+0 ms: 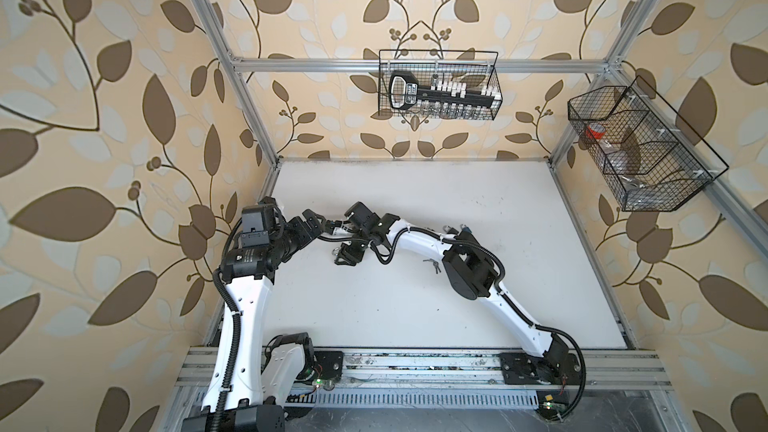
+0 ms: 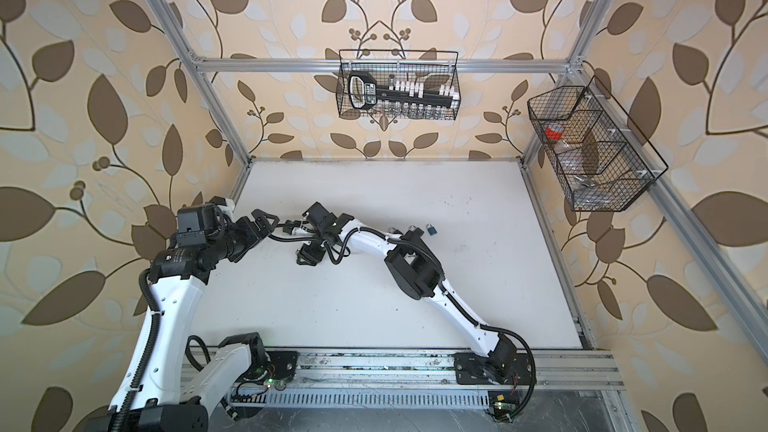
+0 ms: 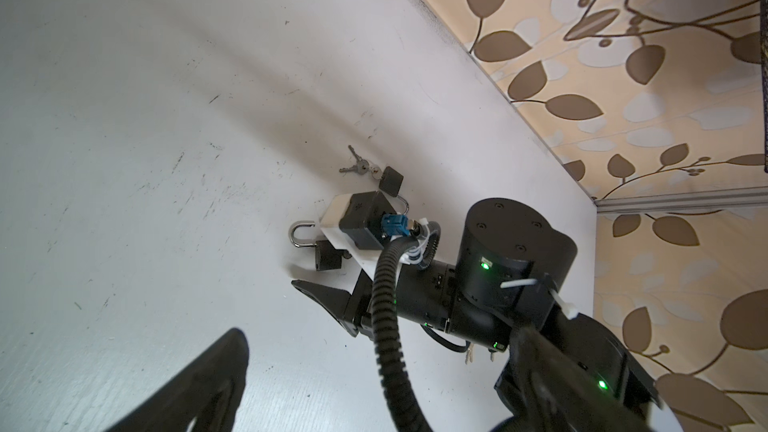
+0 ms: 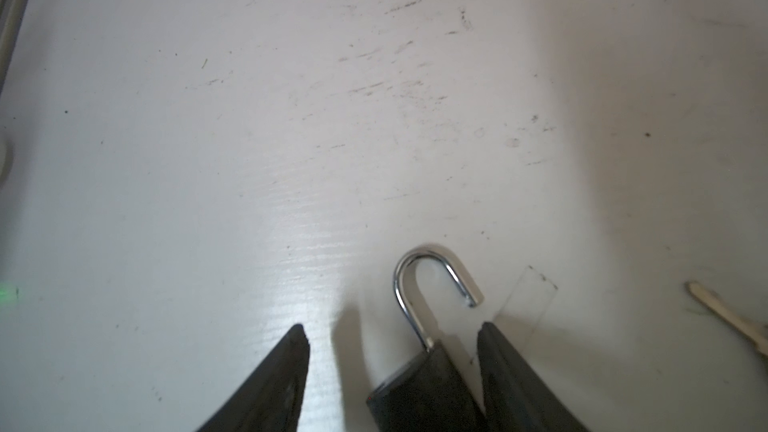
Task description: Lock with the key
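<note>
My right hand (image 4: 390, 330) was down at the counter (image 1: 415, 184), reaching across toward the left side. Its fingers were spread and clamped on nothing. A black padlock (image 4: 419, 384) lay between them. Its body touched one finger (image 4: 511, 367), and a clear strip of counter separated it from the other. The shackle (image 4: 428, 259) was swung open, its free end off the body. Through my left wrist camera, the padlock (image 3: 328, 257) sat on the counter just beside one fingertip of my right hand.

My left hand (image 1: 309, 224) hung over the left part of the counter, near my right wrist. It was spread wide and empty. One of its fingers (image 3: 208, 376) showed only as a dark blur in my left wrist camera.

The keys (image 1: 432, 266), a small bunch, lay loose on the counter beside my right elbow, well apart from both hands and from the padlock between my fingers. In my left wrist camera the keys (image 3: 355, 167) lay just beside a second black padlock (image 3: 390, 184). In a top view a blue padlock (image 2: 431, 229) lay a little farther back, just behind my right elbow.
</note>
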Robot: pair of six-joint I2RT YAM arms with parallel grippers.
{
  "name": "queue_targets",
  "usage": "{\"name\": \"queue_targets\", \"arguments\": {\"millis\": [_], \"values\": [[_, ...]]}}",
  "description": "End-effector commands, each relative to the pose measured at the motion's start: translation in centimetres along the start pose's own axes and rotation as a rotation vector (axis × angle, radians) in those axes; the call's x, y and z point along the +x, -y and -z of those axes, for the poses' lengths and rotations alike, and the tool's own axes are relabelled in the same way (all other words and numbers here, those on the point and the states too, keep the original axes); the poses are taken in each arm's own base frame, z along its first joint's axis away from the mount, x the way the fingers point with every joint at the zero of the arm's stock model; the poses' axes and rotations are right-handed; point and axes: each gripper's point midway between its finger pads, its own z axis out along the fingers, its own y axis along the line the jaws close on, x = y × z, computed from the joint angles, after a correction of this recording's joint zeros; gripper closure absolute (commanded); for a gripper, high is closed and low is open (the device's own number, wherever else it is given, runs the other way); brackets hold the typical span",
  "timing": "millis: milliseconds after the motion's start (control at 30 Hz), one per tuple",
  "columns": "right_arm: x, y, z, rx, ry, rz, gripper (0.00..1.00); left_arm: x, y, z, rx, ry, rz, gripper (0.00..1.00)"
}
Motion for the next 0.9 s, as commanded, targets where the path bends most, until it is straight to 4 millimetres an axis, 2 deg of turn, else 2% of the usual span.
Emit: {"name": "queue_targets", "arguments": {"millis": [0,133,433,567,733,867], "values": [[3.0,-0.8,0.6,-0.021,-0.107,0.012,0.35,-0.5,0.6,0.3,0.033,0.017,-0.011,0.01],[3.4,-1.0,0.7,-0.011,-0.122,0.035,0.39,-0.4,0.6,0.2,0.038,0.012,-0.007,0.01],[4.8,0.0,-0.1,0.088,-0.185,0.098,0.62,-0.5,0.6,0.6,0.029,0.021,-0.014,0.01],[5.2,0.2,-0.1,0.111,-0.2,0.116,0.68,-0.5,0.6,0.9,0.024,0.03,-0.016,0.01],[5.0,0.2,0.6,0.128,-0.184,0.117,0.76,-0.8,0.3,1.3,-0.001,0.051,-0.016,0.01],[3.8,-0.5,2.3,0.126,-0.133,0.084,0.81,-1.7,0.3,3.0,-0.023,0.136,-0.031,0.01]]}}
